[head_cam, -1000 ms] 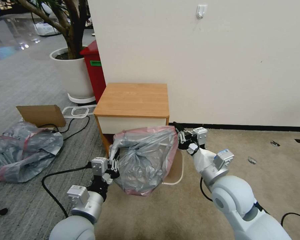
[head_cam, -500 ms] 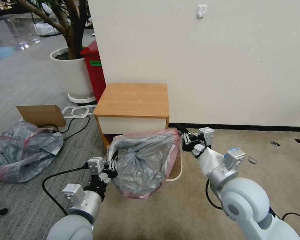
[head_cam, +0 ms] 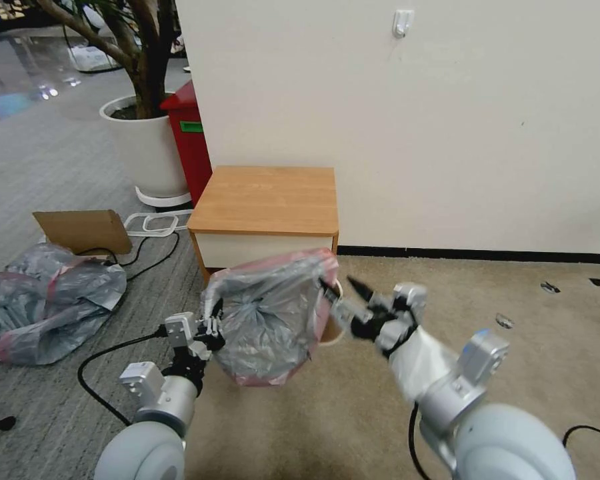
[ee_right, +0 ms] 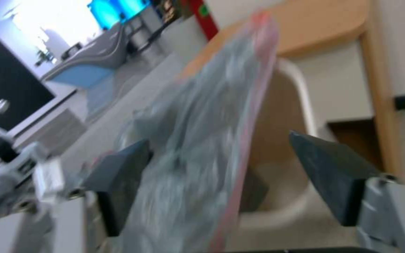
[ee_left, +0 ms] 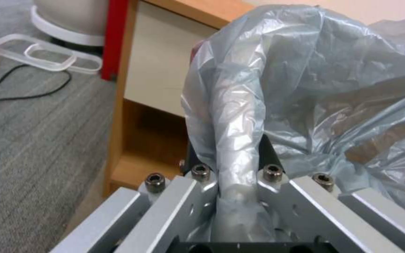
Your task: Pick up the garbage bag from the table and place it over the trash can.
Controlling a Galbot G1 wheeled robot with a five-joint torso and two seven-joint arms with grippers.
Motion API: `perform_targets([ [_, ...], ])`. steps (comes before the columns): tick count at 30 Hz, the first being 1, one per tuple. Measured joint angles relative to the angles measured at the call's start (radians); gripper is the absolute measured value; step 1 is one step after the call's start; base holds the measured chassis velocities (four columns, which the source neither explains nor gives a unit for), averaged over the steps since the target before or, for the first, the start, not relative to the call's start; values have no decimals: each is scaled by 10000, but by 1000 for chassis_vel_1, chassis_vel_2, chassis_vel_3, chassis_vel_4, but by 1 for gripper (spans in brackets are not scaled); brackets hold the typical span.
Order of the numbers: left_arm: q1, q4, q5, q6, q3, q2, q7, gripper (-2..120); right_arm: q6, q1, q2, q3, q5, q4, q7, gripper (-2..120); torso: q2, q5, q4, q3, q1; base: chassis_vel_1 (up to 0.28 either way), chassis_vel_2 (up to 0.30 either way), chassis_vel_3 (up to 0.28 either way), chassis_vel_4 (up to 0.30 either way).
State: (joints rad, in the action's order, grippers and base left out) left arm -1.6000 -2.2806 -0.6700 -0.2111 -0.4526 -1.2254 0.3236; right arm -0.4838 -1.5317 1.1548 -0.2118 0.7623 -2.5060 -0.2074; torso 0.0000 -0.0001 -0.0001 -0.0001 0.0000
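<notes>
Lower centre of the head view, the right hand (head_cam: 343,299) has let go and stayed by the bag's rim, fingers spread. The left hand (head_cam: 207,328) keeps the garbage bag (head_cam: 267,317) pinched, draped over the trash can (head_cam: 333,331) before the desk (head_cam: 267,200), only partly seated.

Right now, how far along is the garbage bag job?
Done: the garbage bag is off the table. In hand: the left end effector is shut on a bunched fold of it; the right end effector is open beside its pink rim. Left: the bag is not yet fitted over the trash can.
</notes>
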Motion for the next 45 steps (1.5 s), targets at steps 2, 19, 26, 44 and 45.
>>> perform_targets([
  [2,41,-40,-156,-2,-58,4,58,5,-43,-121,-41,34,-15,0,204,85,0,0,0,0,0,0,0,0,0],
  [19,-94,-446,-279,-29,-231,34,71,5,46,458,77,413,-405,41,697,86,0,0,1,1,0,0,0,0,0],
  [26,-129,-567,-210,-34,-184,57,32,5,85,576,235,593,-710,214,714,81,0,1,1,1,0,0,0,0,0],
  [44,-134,-730,342,94,-25,108,-239,5,84,702,640,1385,-854,419,-602,77,0,2,1,1,0,0,0,0,0],
  [45,-137,-746,363,105,-20,114,-249,5,84,709,649,1401,-855,421,-636,76,0,2,1,1,0,0,0,0,0],
])
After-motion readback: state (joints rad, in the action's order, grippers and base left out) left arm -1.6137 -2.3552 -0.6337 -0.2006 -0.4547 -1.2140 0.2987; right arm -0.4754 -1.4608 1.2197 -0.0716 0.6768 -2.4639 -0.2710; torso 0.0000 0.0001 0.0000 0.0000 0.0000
